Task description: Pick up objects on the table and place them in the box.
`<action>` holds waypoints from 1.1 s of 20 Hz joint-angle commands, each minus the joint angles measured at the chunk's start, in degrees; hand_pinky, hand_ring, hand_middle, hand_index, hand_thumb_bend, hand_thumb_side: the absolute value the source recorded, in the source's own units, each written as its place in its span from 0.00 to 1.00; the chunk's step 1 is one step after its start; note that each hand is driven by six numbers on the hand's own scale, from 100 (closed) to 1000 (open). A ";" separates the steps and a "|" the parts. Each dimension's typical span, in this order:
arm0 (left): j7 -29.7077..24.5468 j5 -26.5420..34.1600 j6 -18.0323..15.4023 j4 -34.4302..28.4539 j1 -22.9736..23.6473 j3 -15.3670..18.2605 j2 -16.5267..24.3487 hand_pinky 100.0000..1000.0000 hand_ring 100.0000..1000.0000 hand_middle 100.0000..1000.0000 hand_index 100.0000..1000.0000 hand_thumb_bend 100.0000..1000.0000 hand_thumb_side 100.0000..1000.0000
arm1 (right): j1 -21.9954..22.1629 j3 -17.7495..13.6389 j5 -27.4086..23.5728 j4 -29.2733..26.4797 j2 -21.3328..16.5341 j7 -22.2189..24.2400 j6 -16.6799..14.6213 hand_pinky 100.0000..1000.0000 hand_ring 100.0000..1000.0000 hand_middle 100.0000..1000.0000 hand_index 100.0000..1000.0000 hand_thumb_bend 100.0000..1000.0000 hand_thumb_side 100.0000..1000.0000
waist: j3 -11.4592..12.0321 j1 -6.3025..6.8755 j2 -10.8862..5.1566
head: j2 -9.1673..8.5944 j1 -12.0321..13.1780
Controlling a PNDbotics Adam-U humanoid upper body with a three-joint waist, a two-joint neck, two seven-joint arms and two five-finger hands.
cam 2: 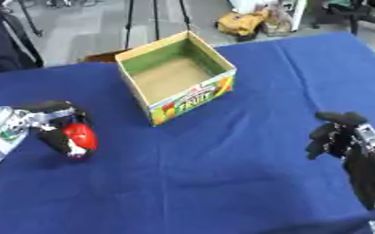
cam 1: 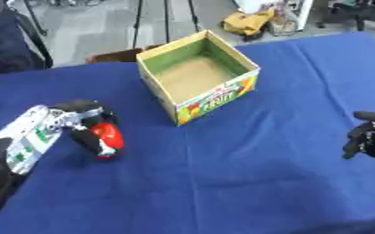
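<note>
Left hand (cam 1: pixel 91 125) has its fingers curled round a small red object (cam 1: pixel 108 135), low over the blue table (cam 1: pixel 247 173), left of the open box (cam 1: pixel 197 78). It looks light, rigid, smooth (maybe slippery); hold across its middle. Right hand (cam 2: pixel 339 135) idles, fingers curled, empty.

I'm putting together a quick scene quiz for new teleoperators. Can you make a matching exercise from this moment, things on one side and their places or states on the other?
Things:
1. box
2. red object
3. left robot hand
4. right robot hand

States:
A. held in curled fingers
B. holds nothing, at the right edge
C. open-topped, nothing visible inside
D. curled round something red

Pairs: 1-C, 2-A, 3-D, 4-B
</note>
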 commanded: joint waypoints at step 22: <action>-4.20 -2.38 0.28 -5.50 -12.68 3.07 3.49 0.25 0.29 0.42 0.65 0.08 0.25 | -0.30 0.39 0.41 -0.61 -1.39 0.78 -0.10 0.38 0.44 0.46 0.78 0.00 1.00 | -1.37 0.47 -0.61 | -1.17 0.18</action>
